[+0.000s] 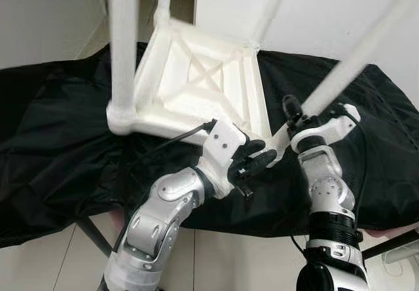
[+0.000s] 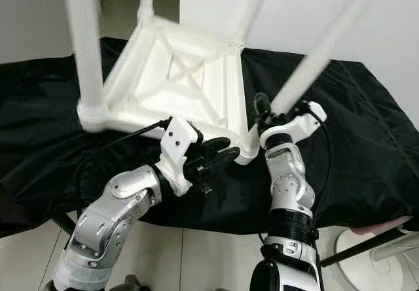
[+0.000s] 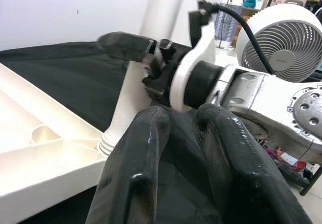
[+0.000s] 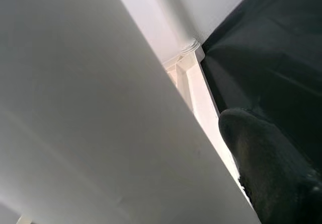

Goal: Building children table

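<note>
A white plastic table (image 1: pixel 196 82) lies upside down on a black cloth (image 1: pixel 59 140), its legs pointing up. The right gripper (image 1: pixel 296 118) pinches the near-right leg (image 1: pixel 340 75) low down, close to the table top's corner. The left gripper (image 1: pixel 258 159) hovers just beside that corner, fingers (image 3: pixel 136 168) slightly apart, holding nothing. A fan (image 3: pixel 282 43) stands nearby.

Head eyes downward; wrist views close on table leg (image 3: pixel 156 43).
</note>
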Controlling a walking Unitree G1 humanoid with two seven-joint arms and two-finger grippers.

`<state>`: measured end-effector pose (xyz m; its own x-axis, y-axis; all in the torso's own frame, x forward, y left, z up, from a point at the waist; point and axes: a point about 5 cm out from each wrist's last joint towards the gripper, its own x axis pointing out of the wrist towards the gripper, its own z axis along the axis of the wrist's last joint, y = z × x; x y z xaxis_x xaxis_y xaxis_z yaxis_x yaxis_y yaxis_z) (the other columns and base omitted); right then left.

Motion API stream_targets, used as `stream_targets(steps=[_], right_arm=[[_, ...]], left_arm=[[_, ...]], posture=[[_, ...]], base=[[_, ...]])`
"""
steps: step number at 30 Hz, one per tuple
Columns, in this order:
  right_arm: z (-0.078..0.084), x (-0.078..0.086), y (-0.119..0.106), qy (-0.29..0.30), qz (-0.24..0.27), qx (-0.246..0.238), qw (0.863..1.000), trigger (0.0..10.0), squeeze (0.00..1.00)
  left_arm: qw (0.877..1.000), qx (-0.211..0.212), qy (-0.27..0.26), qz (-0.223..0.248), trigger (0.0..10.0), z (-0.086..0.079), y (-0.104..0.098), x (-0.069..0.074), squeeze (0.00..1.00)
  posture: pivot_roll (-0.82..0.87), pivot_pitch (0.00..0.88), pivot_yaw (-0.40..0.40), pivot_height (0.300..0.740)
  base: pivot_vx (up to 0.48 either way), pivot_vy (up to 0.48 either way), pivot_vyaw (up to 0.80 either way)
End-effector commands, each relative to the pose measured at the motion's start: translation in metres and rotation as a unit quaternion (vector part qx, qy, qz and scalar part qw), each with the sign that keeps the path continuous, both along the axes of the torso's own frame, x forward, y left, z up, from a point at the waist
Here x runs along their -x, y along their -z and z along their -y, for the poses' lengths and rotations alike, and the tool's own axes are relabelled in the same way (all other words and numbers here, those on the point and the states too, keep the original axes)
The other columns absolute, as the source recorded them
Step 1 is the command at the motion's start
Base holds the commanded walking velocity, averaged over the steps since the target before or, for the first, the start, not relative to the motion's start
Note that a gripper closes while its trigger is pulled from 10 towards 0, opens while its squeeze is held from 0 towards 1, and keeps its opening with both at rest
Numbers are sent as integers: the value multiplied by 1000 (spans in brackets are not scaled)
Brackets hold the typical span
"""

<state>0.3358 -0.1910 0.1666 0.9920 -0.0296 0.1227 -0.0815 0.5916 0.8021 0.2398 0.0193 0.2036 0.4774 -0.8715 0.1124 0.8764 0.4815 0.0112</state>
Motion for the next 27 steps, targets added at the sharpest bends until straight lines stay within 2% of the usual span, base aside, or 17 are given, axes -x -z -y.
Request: stream_targets(steps=[1, 4, 5, 6, 7, 8, 9, 11, 12, 13, 14, 16, 18, 20, 21, 26, 27], right_arm=[[-13, 3, 32, -46, -54, -99, 993, 10000, 0], [-15, 4, 37, -63, -58, -119, 989, 10000, 0], [-16, 5, 45, -83, -62, -161, 981, 10000, 0], [-16, 5, 45, -83, -62, -161, 981, 10000, 0], [-16, 7, 50, -96, -63, -190, 975, 10000, 0], [-16, 7, 50, -96, -63, -190, 975, 10000, 0], [-16, 8, 63, -103, -83, -207, 969, 10000, 0], [-16, 10, 74, -103, -97, -209, 968, 10000, 0], [-9, 12, 84, -86, -98, -250, 960, 10000, 0], [-9, 12, 84, -86, -98, -250, 960, 10000, 0], [-2, 13, 92, -63, -92, -307, 945, 10000, 0], [-2, 13, 92, -63, -92, -307, 945, 10000, 0], [6, 15, 99, -32, -73, -359, 930, 10000, 0], [6, 15, 99, -32, -73, -359, 930, 10000, 0], [8, 15, 101, -18, -63, -387, 920, 10000, 0], [9, 15, 104, -11, -56, -413, 909, 10000, 0], [6, 14, 105, -19, -66, -385, 920, 10000, 0]], left_arm=[[999, 16, -51, -7, 10000, 2, -5, -4, 0], [999, 17, -51, -8, 10000, 3, -5, -4, 0], [998, 19, -52, -9, 10000, 3, -5, -4, 0], [998, 19, -52, -9, 10000, 3, -5, -4, 0], [998, 20, -52, -9, 10000, 3, -5, -4, 0], [998, 20, -52, -9, 10000, 3, -5, -4, 0], [998, 22, -53, -10, 10000, 4, -6, -4, 0], [998, 23, -55, -11, 10000, 4, -6, -4, 0], [998, 24, -56, -12, 10000, 4, -6, -4, 0], [998, 24, -56, -12, 10000, 4, -6, -4, 0], [998, 25, -58, -13, 10000, 4, -6, -4, 0], [998, 25, -58, -13, 10000, 4, -6, -4, 0], [998, 26, -61, -15, 10000, 3, -6, -4, 0], [998, 26, -61, -15, 10000, 3, -6, -4, 0], [998, 26, -62, -16, 10000, 3, -6, -4, 0], [997, 25, -64, -17, 10000, 3, -5, -5, 0], [997, 24, -66, -17, 10000, 2, -5, -6, 0]], posture=[[39, 27, -19, 740], [39, 29, -20, 740], [40, 31, -22, 740], [40, 31, -22, 740], [40, 31, -22, 740], [40, 31, -22, 740], [40, 31, -22, 740], [46, 32, -25, 740], [50, 35, -29, 740], [50, 35, -29, 740], [55, 37, -29, 740], [55, 37, -29, 740], [58, 39, -30, 740], [58, 39, -30, 740], [61, 41, -30, 740], [66, 41, -30, 740], [66, 41, -30, 740]], base=[[0, 0, 0], [0, 0, 0], [0, 0, 0], [0, 0, 0], [0, 0, 0], [0, 0, 0], [0, 0, 0], [0, 0, 0], [0, 0, 0], [0, 0, 0], [0, 0, 0], [0, 0, 0], [0, 0, 0], [0, 0, 0], [0, 0, 0], [0, 0, 0], [0, 0, 0]])
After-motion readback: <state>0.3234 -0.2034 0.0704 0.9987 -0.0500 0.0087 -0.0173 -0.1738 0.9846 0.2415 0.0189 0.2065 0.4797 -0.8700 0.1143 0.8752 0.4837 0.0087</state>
